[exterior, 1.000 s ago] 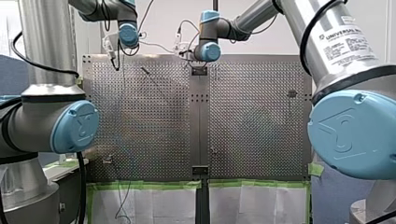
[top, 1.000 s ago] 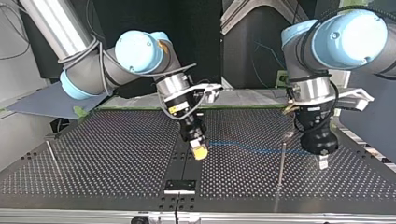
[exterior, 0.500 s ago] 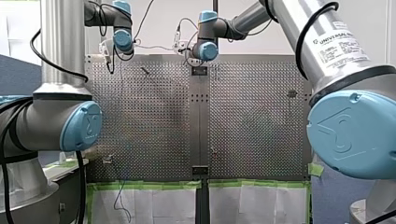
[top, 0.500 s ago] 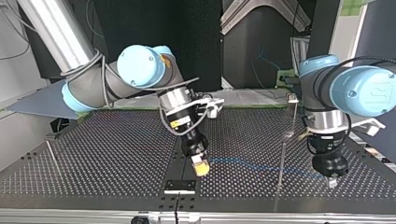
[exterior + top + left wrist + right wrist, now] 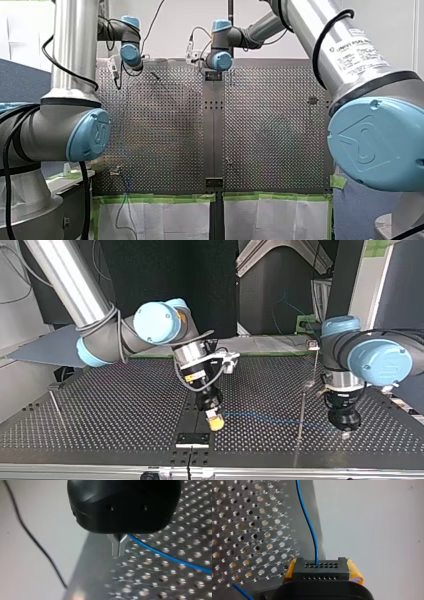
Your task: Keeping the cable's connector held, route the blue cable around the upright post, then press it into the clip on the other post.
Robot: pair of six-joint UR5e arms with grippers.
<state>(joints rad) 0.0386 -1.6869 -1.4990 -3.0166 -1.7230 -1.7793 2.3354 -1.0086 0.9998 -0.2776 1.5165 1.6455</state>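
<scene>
In the right wrist view my right gripper (image 5: 322,572) is shut on the black connector (image 5: 321,568), yellow pads on both sides of it. The blue cable (image 5: 308,525) leaves the connector over the perforated table. In the top view my right gripper (image 5: 216,423) hangs near the middle, and the blue cable (image 5: 270,417) runs across to my left gripper (image 5: 345,434), crossing a thin upright post (image 5: 301,407). A second post (image 5: 315,357) stands behind that one. In the left wrist view the metal fingers of my left gripper (image 5: 119,548) are shut, with the blue cable (image 5: 170,557) coming out at their base.
Another thin post (image 5: 56,407) stands at the top view's far left. A black plate (image 5: 192,439) sits by the near edge under my right gripper. In the front view a small fitting (image 5: 312,100) stands at the right, and green tape (image 5: 155,198) lines the table's near edge.
My left gripper has moved toward the top view's near edge, beside the thin post, drawing the cable along. My right gripper has also shifted slightly toward the near edge.
</scene>
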